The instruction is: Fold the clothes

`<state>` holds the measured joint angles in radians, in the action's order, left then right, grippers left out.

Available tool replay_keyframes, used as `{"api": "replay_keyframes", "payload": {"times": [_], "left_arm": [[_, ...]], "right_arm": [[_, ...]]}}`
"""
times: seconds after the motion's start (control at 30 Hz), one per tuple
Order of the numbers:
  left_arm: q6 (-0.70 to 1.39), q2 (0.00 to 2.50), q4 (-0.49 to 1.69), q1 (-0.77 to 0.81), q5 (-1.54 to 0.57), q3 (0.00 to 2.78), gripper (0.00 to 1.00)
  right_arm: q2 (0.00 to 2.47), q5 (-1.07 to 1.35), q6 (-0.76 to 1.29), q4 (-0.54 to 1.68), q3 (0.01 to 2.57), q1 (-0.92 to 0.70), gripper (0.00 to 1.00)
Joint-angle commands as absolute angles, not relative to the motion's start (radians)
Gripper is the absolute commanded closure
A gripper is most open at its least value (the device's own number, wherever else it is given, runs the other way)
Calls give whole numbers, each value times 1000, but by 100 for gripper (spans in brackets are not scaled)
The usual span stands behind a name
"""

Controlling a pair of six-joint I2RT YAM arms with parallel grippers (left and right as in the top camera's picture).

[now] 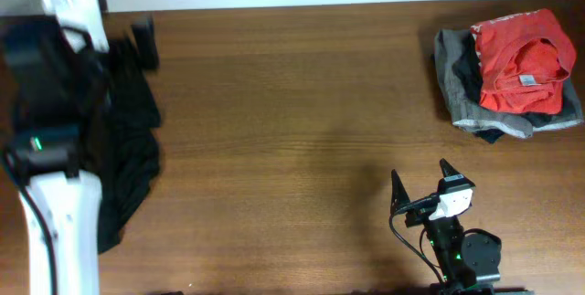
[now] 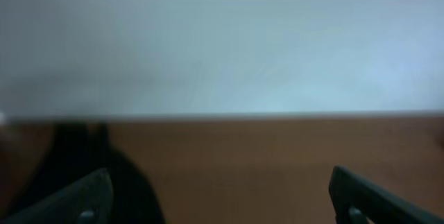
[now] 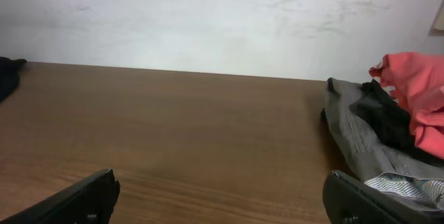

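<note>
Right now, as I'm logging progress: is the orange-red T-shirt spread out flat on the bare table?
No, the orange-red T-shirt lies bunched up on top of a grey garment, not flat on the wood.

Soft cloth T-shirt (image 1: 523, 62), wood-grain table (image 1: 292, 131)

Soft, even light is washing the counter (image 1: 292, 103), casting faint shadows; the left wrist view is looking heavily blurred.

Orange-red T-shirt (image 1: 521, 62) lies crumpled, seemingly unfolded, topping the pile.
</note>
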<state>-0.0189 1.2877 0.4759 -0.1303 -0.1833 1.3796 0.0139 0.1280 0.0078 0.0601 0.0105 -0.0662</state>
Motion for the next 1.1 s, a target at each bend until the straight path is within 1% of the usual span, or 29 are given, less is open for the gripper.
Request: {"api": "replay_keyframes", "payload": {"times": [0.0, 0.07, 0.27, 0.43, 0.8, 1.07], "left_arm": [[-38, 1159, 433, -134, -184, 1156, 1], [-38, 1080, 352, -134, -184, 1025, 1], [-38, 834, 2, -134, -188, 602, 1], [-38, 666, -186, -134, -203, 337, 1], [-38, 378, -284, -134, -195, 27, 1], [-39, 254, -196, -134, -160, 9, 1]], "right_arm": [[4, 120, 16, 67, 6, -72, 2], [3, 120, 17, 67, 6, -72, 2], [3, 120, 16, 67, 6, -72, 2], [4, 120, 16, 67, 6, -72, 2], [4, 120, 16, 67, 6, -72, 2], [4, 120, 17, 67, 6, -72, 2]]}}
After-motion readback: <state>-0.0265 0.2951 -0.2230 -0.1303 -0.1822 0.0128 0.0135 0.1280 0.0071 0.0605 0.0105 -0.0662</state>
